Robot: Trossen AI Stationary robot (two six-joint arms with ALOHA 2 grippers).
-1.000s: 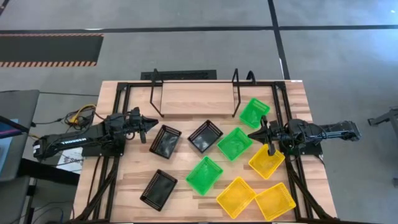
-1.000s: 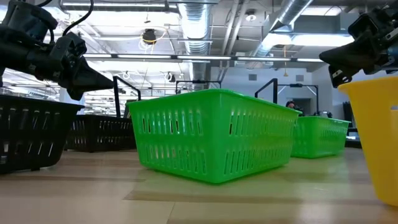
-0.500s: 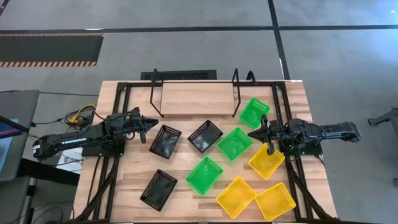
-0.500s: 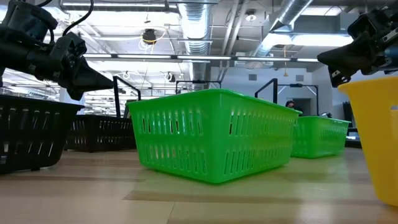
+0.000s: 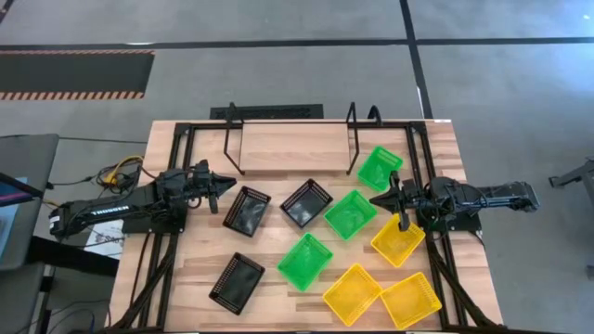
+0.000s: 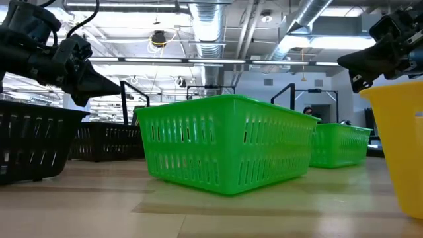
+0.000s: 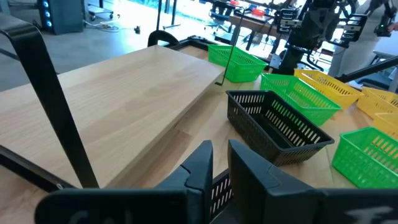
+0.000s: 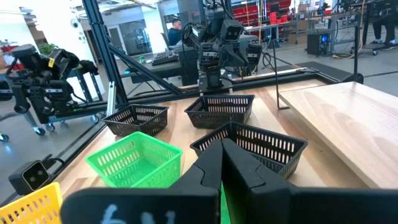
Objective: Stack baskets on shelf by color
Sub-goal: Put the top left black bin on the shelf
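Above table, both hands (image 5: 225, 182) (image 5: 377, 199) hover.

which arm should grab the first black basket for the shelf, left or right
Left, probably. The left hand hovers right beside a black basket, holding nothing, with the bare shelf close behind. The right hand sits among green and yellow baskets, farther from every black one.
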